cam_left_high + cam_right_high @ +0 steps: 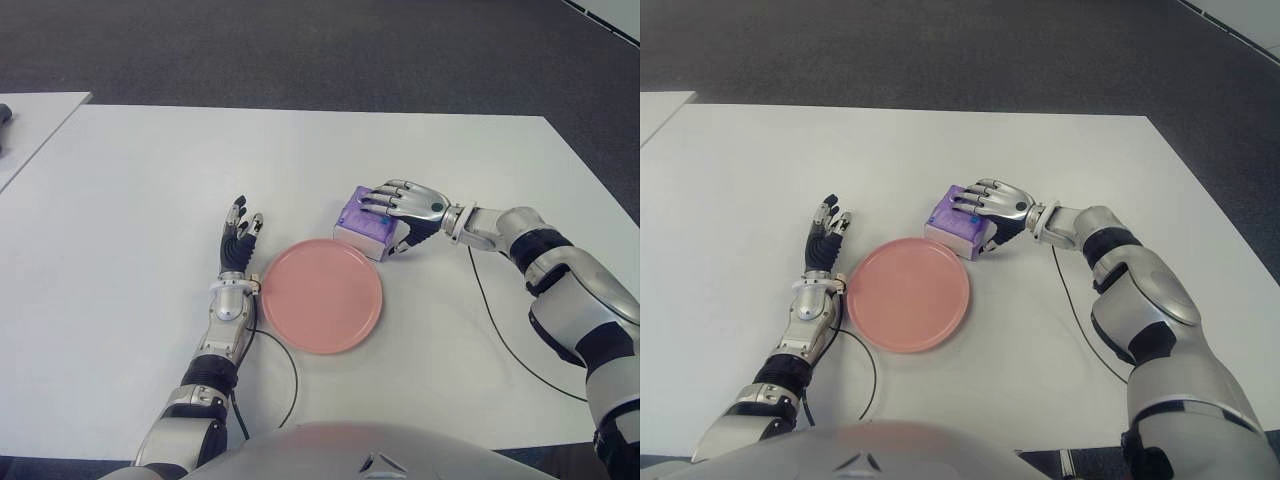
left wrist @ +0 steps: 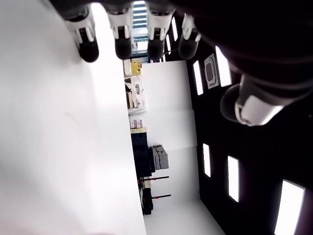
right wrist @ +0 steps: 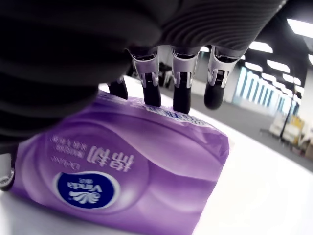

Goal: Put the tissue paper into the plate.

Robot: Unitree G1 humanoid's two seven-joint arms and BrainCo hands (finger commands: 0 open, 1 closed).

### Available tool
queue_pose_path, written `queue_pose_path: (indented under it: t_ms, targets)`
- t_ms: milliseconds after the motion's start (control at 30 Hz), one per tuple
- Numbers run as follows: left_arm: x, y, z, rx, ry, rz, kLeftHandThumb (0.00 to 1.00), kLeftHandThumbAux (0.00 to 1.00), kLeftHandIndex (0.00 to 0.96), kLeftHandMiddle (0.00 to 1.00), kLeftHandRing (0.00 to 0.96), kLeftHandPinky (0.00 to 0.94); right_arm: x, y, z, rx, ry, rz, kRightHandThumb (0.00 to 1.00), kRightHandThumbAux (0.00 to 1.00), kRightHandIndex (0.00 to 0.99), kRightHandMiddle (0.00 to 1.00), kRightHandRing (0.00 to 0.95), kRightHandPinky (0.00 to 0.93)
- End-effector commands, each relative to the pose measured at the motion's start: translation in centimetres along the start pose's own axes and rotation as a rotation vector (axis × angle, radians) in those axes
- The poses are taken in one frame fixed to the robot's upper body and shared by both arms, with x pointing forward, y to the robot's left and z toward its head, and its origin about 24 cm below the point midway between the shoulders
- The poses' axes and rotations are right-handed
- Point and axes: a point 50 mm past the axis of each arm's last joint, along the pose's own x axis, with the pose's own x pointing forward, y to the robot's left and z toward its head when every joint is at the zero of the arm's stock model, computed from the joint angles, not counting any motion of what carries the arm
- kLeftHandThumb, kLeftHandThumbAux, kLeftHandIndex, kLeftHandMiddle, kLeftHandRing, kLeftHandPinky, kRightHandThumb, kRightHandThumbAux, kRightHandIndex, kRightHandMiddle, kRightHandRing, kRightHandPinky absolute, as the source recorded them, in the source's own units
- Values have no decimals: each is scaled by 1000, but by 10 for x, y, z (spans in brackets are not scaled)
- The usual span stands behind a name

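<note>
The right hand [image 1: 405,207] is covering much of the top of the purple tissue pack [image 1: 362,226], and its thumb is lying in sight at the pack's right side. In the right wrist view the palm is blocking the upper part of the pack, and the small print on the wrapper is staying too blurred to read. The left hand [image 1: 238,240] is showing its fingers and thumb in its wrist view, cut off by the edge.
</note>
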Motion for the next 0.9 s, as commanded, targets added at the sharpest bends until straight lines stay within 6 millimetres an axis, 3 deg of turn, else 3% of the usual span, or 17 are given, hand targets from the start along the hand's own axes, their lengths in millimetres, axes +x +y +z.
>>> queue_pose_path:
  t_ms: [33, 100, 133, 200, 300, 500, 900]
  targets:
    - [-5, -2, -7, 11, 30, 3, 0, 462, 0, 0, 0, 0, -2, 28, 28, -9, -28, 10, 645, 521, 284, 306, 310, 358]
    - [-5, -2, -7, 12, 30, 8, 0, 461, 0, 0, 0, 0, -3, 33, 34, -18, -10, -25, 679, 612, 351, 364, 374, 410]
    - [-5, -2, -7, 12, 30, 10, 0, 458, 0, 0, 0, 0, -4, 36, 38, -21, -1, -43, 737, 637, 366, 422, 453, 480]
    - [-4, -1, -7, 12, 30, 13, 0, 454, 0, 0, 0, 0, -6, 41, 44, -24, 18, -75, 798, 662, 382, 487, 542, 557]
    - [-5, 0, -7, 10, 28, 14, 0, 449, 0, 0, 0, 0, -9, 45, 48, -31, 47, -116, 829, 673, 394, 525, 602, 609]
    - [-5, 1, -6, 12, 24, 12, 0, 447, 0, 0, 0, 0, -12, 47, 49, -33, 67, -143, 844, 677, 406, 545, 644, 624]
    - [-6, 2, -6, 6, 21, -2, 0, 455, 0, 0, 0, 0, -21, 51, 46, -3, 78, -86, 844, 678, 410, 530, 640, 592]
